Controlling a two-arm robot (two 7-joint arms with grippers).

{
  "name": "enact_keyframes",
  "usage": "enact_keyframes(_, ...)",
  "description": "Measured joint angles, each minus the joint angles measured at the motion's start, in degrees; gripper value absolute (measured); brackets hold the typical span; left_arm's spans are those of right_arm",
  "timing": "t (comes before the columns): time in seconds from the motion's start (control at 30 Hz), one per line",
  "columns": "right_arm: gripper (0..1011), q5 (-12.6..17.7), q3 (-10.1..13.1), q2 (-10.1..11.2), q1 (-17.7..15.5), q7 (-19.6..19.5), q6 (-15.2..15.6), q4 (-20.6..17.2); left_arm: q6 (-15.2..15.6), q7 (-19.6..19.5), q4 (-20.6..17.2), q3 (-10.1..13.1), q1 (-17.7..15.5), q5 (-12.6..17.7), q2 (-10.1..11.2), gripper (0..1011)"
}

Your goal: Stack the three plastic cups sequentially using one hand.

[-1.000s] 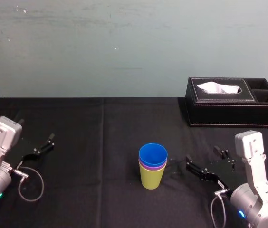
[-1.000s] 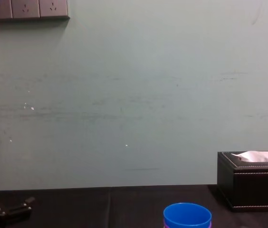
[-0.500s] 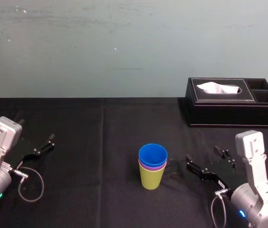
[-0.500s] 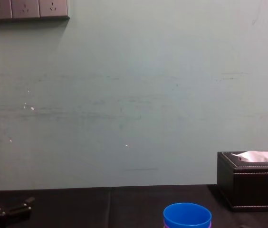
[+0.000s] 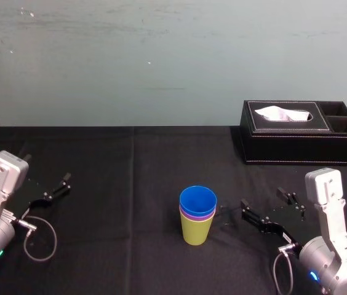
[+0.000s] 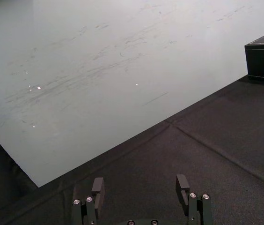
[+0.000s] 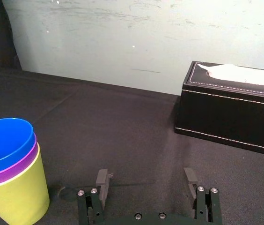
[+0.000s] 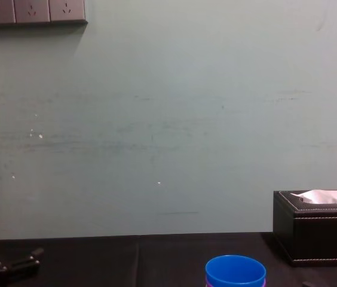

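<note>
The three plastic cups stand nested in one upright stack at the table's middle: yellow-green cup (image 5: pixel 196 232) at the bottom, purple cup (image 5: pixel 188 214) showing as a rim band, blue cup (image 5: pixel 198 200) on top. In the right wrist view the blue cup (image 7: pixel 5 138) sits inside the purple cup (image 7: pixel 11 171) and the yellow-green cup (image 7: pixel 18 197). My right gripper (image 5: pixel 261 198) hovers low, a short way right of the stack, open and empty (image 7: pixel 146 176), touching nothing. My left gripper (image 5: pixel 47 167) rests parked at the far left, open and empty (image 6: pixel 140 182).
A black leather tissue box (image 5: pixel 299 132) with white tissue stands at the back right, behind my right gripper. Black cloth (image 5: pixel 130 166) covers the table, and a pale wall rises behind it. Bare cloth lies between the stack and my left arm.
The cups and the left arm have not moved. The right gripper has shifted only very slightly and stays open.
</note>
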Motion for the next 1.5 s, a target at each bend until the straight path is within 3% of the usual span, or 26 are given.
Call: enact_keyframes(1.5,1003,0.00,0.00,0.03,0.00,-0.01,-0.02,0.00,0.00,0.00,0.00,0.00,0.00,0.00,0.00,1000)
